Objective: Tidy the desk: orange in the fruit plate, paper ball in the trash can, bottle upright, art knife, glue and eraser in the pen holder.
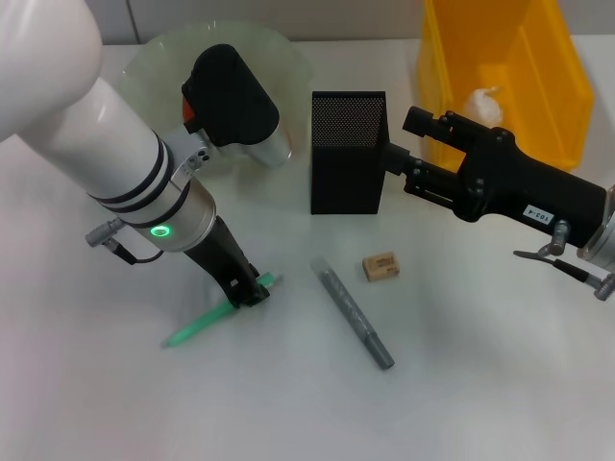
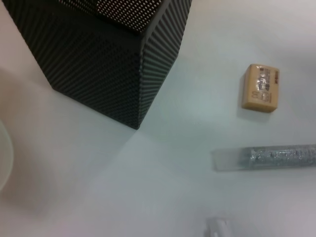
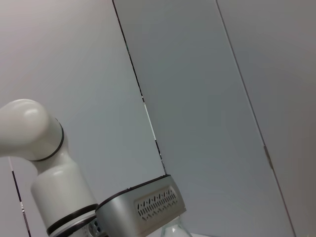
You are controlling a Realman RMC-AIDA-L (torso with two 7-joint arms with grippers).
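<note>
My left gripper (image 1: 250, 291) is down at the table in the front left, closing on the green art knife (image 1: 204, 325), which lies flat. The grey glitter glue (image 1: 352, 313) (image 2: 276, 157) lies at centre front. Just beyond it is the tan eraser (image 1: 380, 266) (image 2: 260, 88). Behind them stands the black mesh pen holder (image 1: 346, 154) (image 2: 108, 64). My right gripper (image 1: 405, 140) hovers open and empty beside the holder's right wall. The orange (image 1: 189, 113) peeks out in the fruit plate (image 1: 154, 58), mostly hidden by my left wrist. The paper ball (image 1: 483, 101) lies in the yellow trash can (image 1: 538, 86). The bottle is out of view.
The right wrist view looks up at grey wall panels and my own white left arm (image 3: 44, 163). My left forearm (image 1: 106, 144) crosses the table's back left, over the plate. Bare white tabletop (image 1: 480, 384) spreads along the front right.
</note>
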